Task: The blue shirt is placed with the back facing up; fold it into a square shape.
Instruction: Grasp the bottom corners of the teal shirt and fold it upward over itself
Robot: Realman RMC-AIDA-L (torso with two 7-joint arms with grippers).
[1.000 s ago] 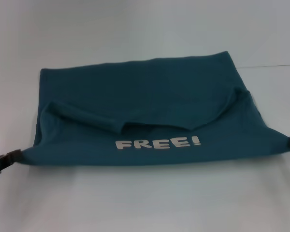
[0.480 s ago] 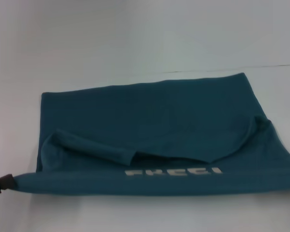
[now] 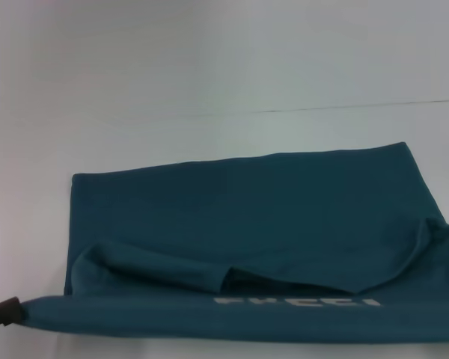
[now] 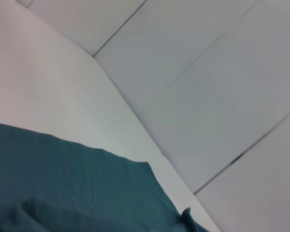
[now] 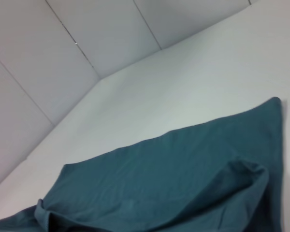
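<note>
The blue shirt lies on the white table, far hem flat, both sleeves folded inward as ridges. Its near edge is raised into a taut roll along the bottom of the head view. A white print shows there, half hidden by the roll. My left gripper is at the shirt's near left corner, shut on the fabric. My right gripper is out of view past the right edge. The shirt also shows in the left wrist view and in the right wrist view.
A thin seam runs across the table behind the shirt. Bare white table lies beyond the far hem and to the left of the shirt. Grey panelled walls stand past the table.
The whole shirt has slid toward me, its far hem now lower in the head view. The print has rolled mostly under the near edge. The right gripper has left the frame.
</note>
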